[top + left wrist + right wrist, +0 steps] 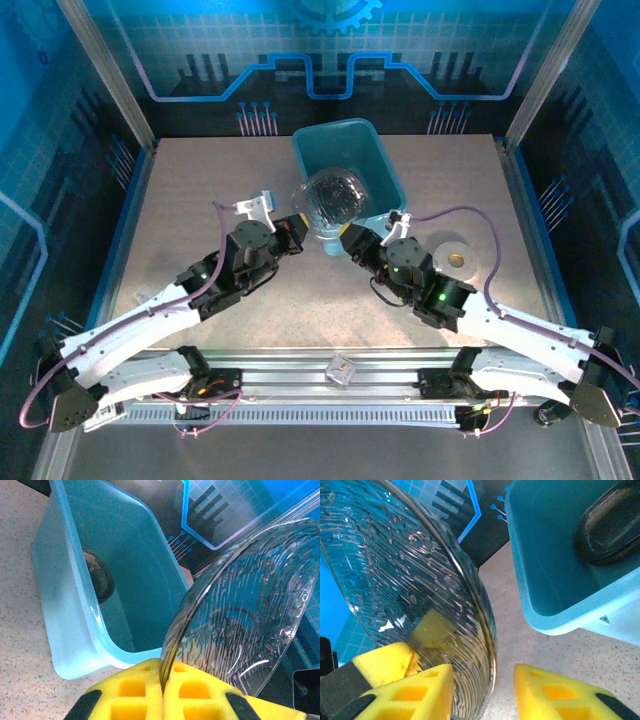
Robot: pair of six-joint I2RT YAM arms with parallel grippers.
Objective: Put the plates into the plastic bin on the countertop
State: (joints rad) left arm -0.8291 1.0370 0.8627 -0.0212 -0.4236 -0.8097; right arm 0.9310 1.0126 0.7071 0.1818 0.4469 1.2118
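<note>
L claw (163, 680): pads were together, clamped on the near rim of a clear plate (240, 615), which stood on edge and tilted above them. R claw (482, 690): jaws were apart, astride the same plate's rim. Its left pad sat at or v. close to the glass and the right pad had a clear gap, so no grip there as far as I could see.

From the top cam, both claws met at the plate (330, 200) from left & right, mid-table at the near end of the bin (300, 150). I couldn't tell if the plate was over the rim or just short of it. One dark plate (98, 575) lay inside, against the bin wall. The bin sat far-centre on the countertop (200, 200).

Risks as I judged them:
- If R closed off-line from L's pinch, the thin plate could twist, crack or lever out of L's pads.
- If L let go w/o R seated, the plate would drop on the countertop short of the bin.
- If the plate edge caught the near rim, it could shove or tip the bin.
</note>
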